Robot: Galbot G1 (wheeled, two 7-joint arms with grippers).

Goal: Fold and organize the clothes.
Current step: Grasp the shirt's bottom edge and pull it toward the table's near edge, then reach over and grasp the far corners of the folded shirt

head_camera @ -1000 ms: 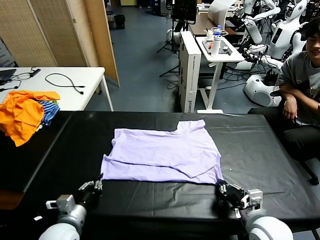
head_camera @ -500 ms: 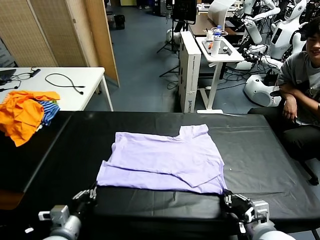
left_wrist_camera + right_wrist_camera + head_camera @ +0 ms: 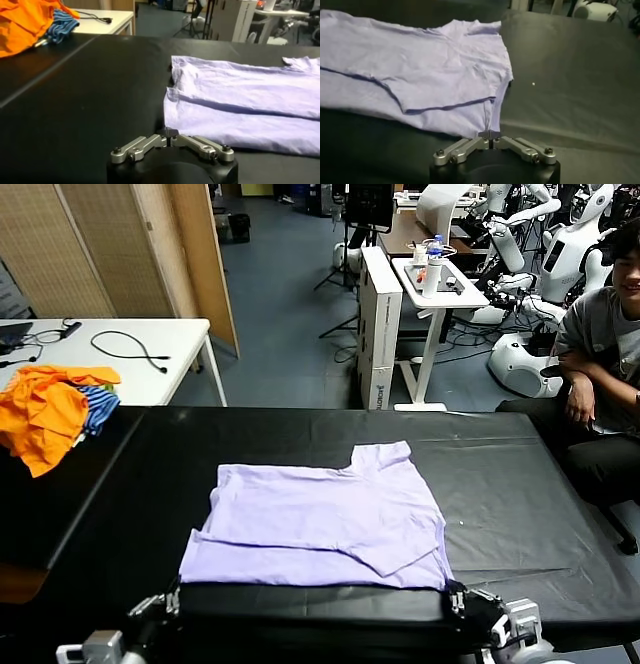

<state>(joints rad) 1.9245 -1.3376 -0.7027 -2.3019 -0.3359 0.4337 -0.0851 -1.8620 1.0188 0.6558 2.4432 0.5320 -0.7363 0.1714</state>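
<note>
One shirt [image 3: 320, 524], partly folded, both near corners pinched.
It lies flat on the middle of the tabletop [image 3: 520, 484], its hem to the left. Left gripper [image 3: 171, 137] pinches the near-left corner, right gripper [image 3: 490, 136] the near-right one. Next move, I judge: let the corners go, then make another fold.

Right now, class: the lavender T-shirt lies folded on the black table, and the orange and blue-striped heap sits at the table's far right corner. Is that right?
One detail is wrong. The orange and blue-striped heap sits at the far left corner, not the right, as the head view shows. The rest stands: the lavender T-shirt lies folded on the black table.
</note>
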